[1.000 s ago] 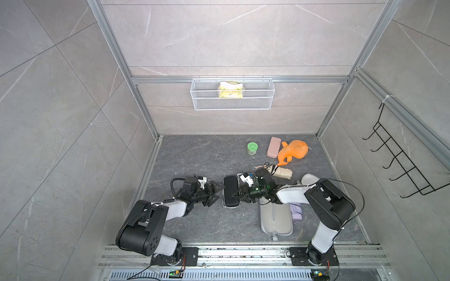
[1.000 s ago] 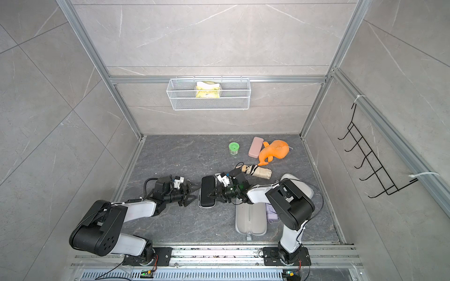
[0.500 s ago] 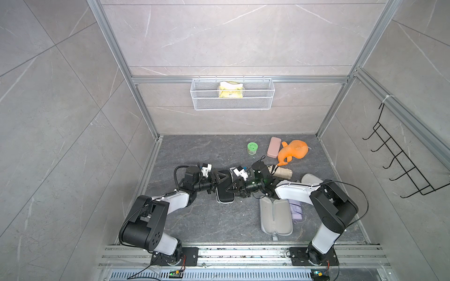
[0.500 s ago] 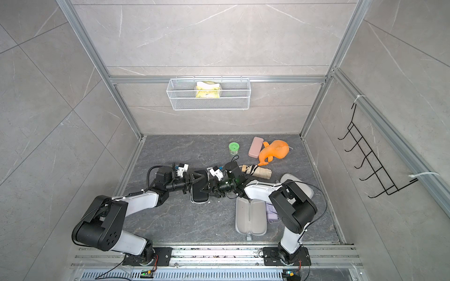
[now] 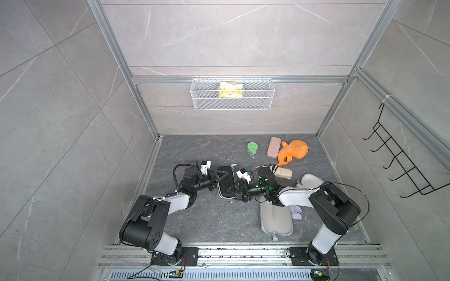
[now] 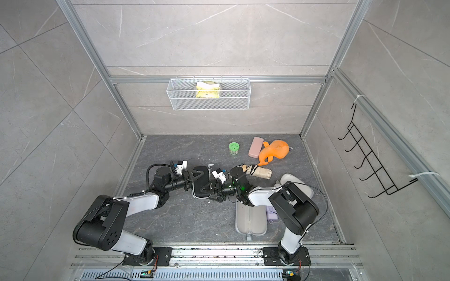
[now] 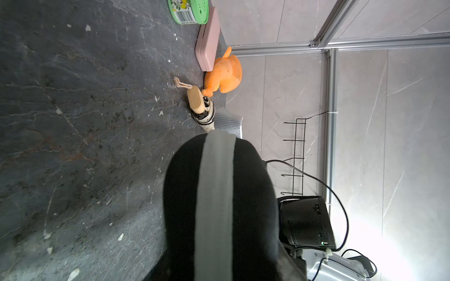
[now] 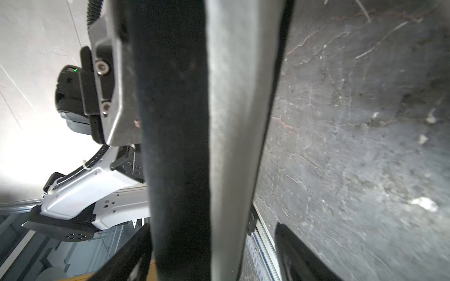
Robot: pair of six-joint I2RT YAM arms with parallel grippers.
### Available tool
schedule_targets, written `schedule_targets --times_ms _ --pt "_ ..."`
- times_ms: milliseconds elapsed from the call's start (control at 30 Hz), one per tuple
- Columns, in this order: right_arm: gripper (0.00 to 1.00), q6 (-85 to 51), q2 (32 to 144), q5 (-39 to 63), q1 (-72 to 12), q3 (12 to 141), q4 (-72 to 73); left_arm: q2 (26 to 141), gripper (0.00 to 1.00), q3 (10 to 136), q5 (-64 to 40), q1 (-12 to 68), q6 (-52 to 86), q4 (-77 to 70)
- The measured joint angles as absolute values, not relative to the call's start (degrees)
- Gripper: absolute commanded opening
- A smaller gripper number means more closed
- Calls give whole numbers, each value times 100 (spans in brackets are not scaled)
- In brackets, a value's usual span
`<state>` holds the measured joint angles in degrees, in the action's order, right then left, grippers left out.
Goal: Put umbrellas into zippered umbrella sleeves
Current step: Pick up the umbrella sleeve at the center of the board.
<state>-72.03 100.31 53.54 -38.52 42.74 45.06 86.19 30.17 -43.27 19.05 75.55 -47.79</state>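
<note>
1. We see the black sleeve (image 5: 225,182) near the middle of the dark surface (image 5: 207,219), between the two arms. Both top views show a black shell with a pale rim along its near side.
2. The left fingers (image 5: 220,173) sit at the sleeve's far end. We cannot tell whether they pinch it: the left wrist view shows only the sleeve (image 7: 219,206), with a grey band running down its length.
3. The right fingers (image 8: 297,253) stand apart, one on each side of the sleeve (image 8: 175,146). One is close against it and the other stands clear.
4. The beige umbrella (image 5: 282,173) lies behind the right wrist, just beside the orange plush toy (image 5: 293,152).
5. An opened sleeve (image 5: 276,219), pale grey lining up, lies flat near the front. The lilac umbrella (image 5: 297,211) is just beside it, partly under the right arm.
6. A cream sleeve (image 5: 311,181) shows behind the right arm.
7. At the back we see a green tin (image 5: 252,148) and a pink case (image 5: 274,147). On the wall, a wire basket (image 5: 258,103) holds a yellow packet (image 5: 230,89).
</note>
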Motion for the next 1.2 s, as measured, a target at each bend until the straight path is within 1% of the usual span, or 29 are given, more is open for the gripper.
schedule_targets --times_ms 67,100,167,200,233,300,367,467,533,600,700,767,867,900,1000,1067,1133,1200 --pt "75 -7391 10108 5312 -3857 4270 4831 8667 48 3017 -4274 1911 7662 -4952" --pt "72 -7483 10130 5286 -3870 4274 4965 8674 51 3017 -4235 1920 7701 -5017" --pt "61 -7603 10145 5247 -3929 4307 5087 8674 60 3017 -4215 1946 7773 -5146" --pt "53 -7651 10156 5225 -3964 4324 5151 8674 66 3020 -4217 1966 7802 -5192" --pt "48 -7690 10165 5186 -3994 4351 5196 8674 71 3020 -4222 1975 7817 -5223" --pt "41 -7754 10173 5137 -4018 4364 5249 8665 78 3030 -4239 1959 7804 -5218" --pt "38 -7780 10180 5096 -4018 4372 5234 8621 80 3061 -4257 1942 7712 -5063" --pt "37 -7640 10171 5070 -4018 4434 4989 8370 81 3168 -4294 1870 7363 -4348" --pt "36 -7352 10086 5063 -4038 4545 4515 8169 81 3282 -4342 1820 6993 -3677" --pt "36 -6901 9907 5006 -4060 4770 3669 8027 81 3439 -4383 1767 6598 -3013" --pt "37 -6171 9697 4847 -4060 5183 2375 7981 77 3645 -4421 1730 6259 -2523" --pt "43 -5793 9673 4762 -4075 5468 1732 8020 73 3680 -4429 1730 6239 -2528" --pt "53 -5360 9673 4532 -4139 5813 954 8169 68 3684 -4482 1734 6283 -2663" --pt "54 -5256 9673 4447 -4165 5898 740 8230 65 3684 -4499 1739 6300 -2716" --pt "55 -5068 9677 4185 -4230 6158 148 8399 53 3686 -4523 1758 6379 -2869" --pt "60 -4956 9695 4016 -4254 6324 -185 8462 44 3686 -4525 1758 6431 -2985" --pt "67 -4853 9703 3922 -4259 6440 -412 8479 32 3686 -4536 1758 6445 -3098" --pt "74 -4748 9701 3898 -4259 6495 -519 8484 25 3686 -4556 1758 6449 -3208"
